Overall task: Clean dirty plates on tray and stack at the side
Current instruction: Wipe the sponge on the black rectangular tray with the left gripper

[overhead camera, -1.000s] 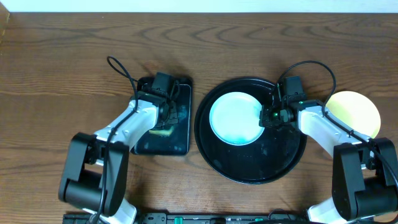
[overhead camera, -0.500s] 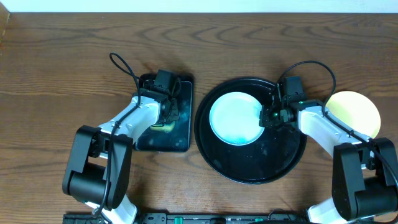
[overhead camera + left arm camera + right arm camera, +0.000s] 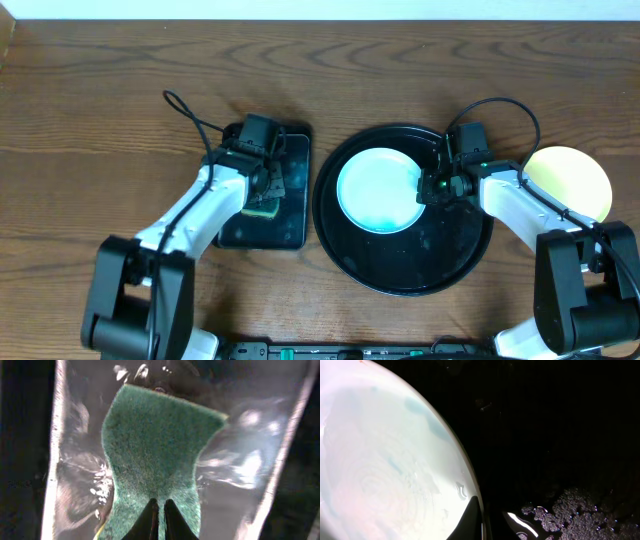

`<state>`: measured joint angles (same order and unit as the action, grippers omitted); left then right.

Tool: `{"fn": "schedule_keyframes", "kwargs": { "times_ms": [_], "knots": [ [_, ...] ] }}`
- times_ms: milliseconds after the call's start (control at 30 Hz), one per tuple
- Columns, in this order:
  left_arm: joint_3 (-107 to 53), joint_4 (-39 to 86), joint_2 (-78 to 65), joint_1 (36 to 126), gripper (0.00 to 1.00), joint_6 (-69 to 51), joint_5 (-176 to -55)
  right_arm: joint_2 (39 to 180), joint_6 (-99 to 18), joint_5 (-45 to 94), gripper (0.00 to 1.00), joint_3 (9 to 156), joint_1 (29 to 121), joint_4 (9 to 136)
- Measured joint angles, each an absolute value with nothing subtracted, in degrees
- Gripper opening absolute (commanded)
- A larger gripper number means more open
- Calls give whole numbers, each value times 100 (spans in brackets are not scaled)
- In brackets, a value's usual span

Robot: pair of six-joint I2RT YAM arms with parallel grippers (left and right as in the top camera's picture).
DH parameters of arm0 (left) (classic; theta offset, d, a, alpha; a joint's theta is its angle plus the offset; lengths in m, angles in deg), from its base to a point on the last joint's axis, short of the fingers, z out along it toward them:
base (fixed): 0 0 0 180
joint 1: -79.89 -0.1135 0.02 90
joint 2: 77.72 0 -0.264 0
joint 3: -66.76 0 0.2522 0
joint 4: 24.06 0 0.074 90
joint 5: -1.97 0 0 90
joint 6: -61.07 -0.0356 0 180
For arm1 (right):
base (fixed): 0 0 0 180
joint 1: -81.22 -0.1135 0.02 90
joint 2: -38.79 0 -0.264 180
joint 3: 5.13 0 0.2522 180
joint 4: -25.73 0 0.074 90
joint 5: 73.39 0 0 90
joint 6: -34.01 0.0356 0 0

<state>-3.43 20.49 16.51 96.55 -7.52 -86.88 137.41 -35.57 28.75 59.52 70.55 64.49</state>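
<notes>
The left gripper (image 3: 160, 512) is closed just above a green sponge (image 3: 160, 445), its fingertips almost together and the sponge loose beneath them. The sponge lies over the wet, gleaming floor of a small rectangular black tray (image 3: 290, 225), which sits on the table (image 3: 100, 110) just left of the large round black tray (image 3: 405, 275). A mint-white plate (image 3: 378, 190) lies inside the round tray, toward its left half, with faint teal smears on its face and a teal tint along its lower rim. The right gripper (image 3: 480, 520) is closed on that plate's right rim, with one dark fingertip resting over the pale edge and the other lost against the black tray floor beside it. Beads of water (image 3: 570, 507) glisten on the round tray near that gripper. A pale yellow plate (image 3: 572, 180) rests on the bare table just right of the round tray, partly hidden by the right arm.
</notes>
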Motion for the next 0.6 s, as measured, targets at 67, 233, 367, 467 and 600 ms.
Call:
{"fn": "schedule_keyframes", "kwargs": {
  "times_ms": [67, 233, 367, 467, 600],
  "knots": [
    [-343, 2059, 1570, 9655, 8, -754, -8704, 13741, -3557, 2873, 1, 5952, 7055, 6449],
    [-332, 2057, 1559, 9655, 34, -769, -8752, 13741, -3557, 2873, 1, 5952, 7055, 6449],
    [-327, 1948, 1559, 9655, 38, -730, -8763, 13741, -3557, 2875, 1, 5952, 7055, 6449],
    [-325, 1795, 1559, 9655, 38, -730, -8677, 13741, -3557, 2873, 1, 5952, 7055, 6449],
    [-321, 1550, 1562, 9655, 38, -730, -8594, 13741, -3557, 2873, 1, 5952, 7055, 6449]
  ]
}}
